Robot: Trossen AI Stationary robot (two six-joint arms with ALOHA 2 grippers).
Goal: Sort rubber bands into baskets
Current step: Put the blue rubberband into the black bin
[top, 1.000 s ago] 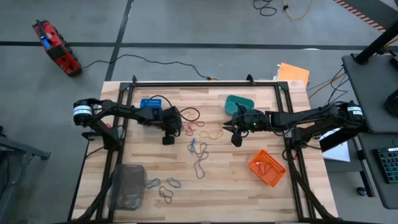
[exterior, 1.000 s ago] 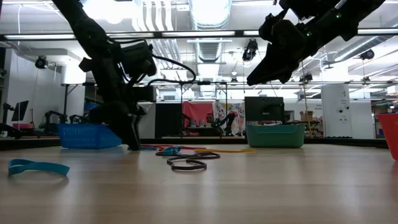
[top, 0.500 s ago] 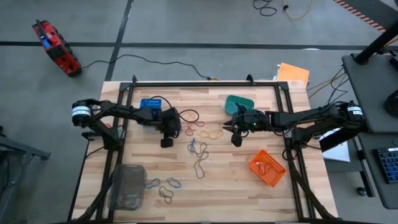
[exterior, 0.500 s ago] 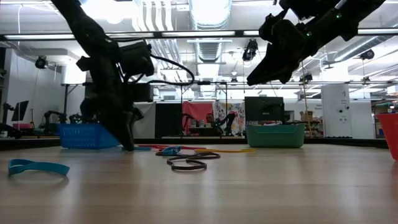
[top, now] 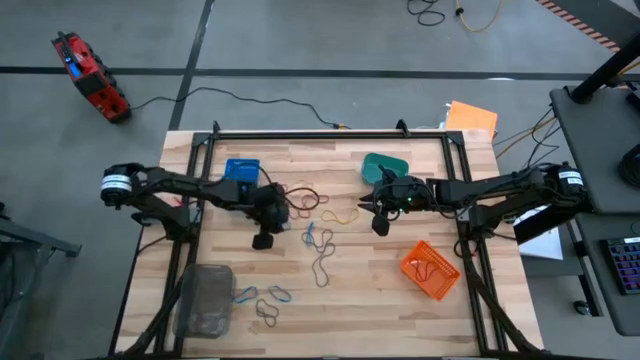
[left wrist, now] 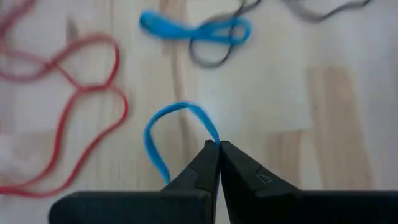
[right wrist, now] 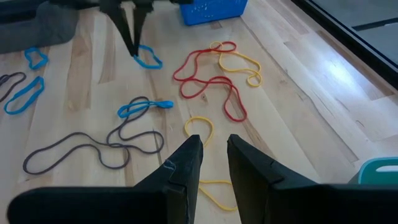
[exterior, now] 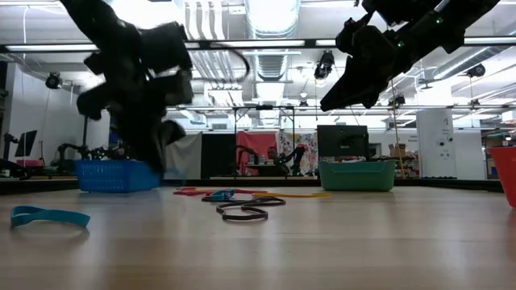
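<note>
Rubber bands lie loose mid-table: red (top: 310,200), yellow (top: 345,214), blue (top: 318,237) and grey (top: 323,265). Further blue and dark bands (top: 270,300) lie near the front. The baskets are blue (top: 241,169), teal (top: 385,166), orange (top: 430,270) and clear-grey (top: 205,298). My left gripper (top: 263,240) is shut on a small blue band (left wrist: 168,134) left of the pile and is raised off the table in the low view. My right gripper (right wrist: 214,155) hangs open above the yellow bands with nothing between its fingers. My left gripper pinches the blue band at one spot on its loop (left wrist: 214,138) between its two fingertips, a single strand. The fingers slant steeply down from the table's left. The rest of the loop (right wrist: 148,61) curves out below the tips; whether it touches the wood I cannot tell.
Black frame rails (top: 320,135) run along the table's far edge and both sides. The orange basket holds a red band. Bare wood lies at the front centre (top: 360,310). An orange sheet (top: 472,118) sits past the far right corner.
My left gripper has risen off the table and drawn back toward the near edge and a little to the left, tipping as it went. The blue basket shows more fully now.
</note>
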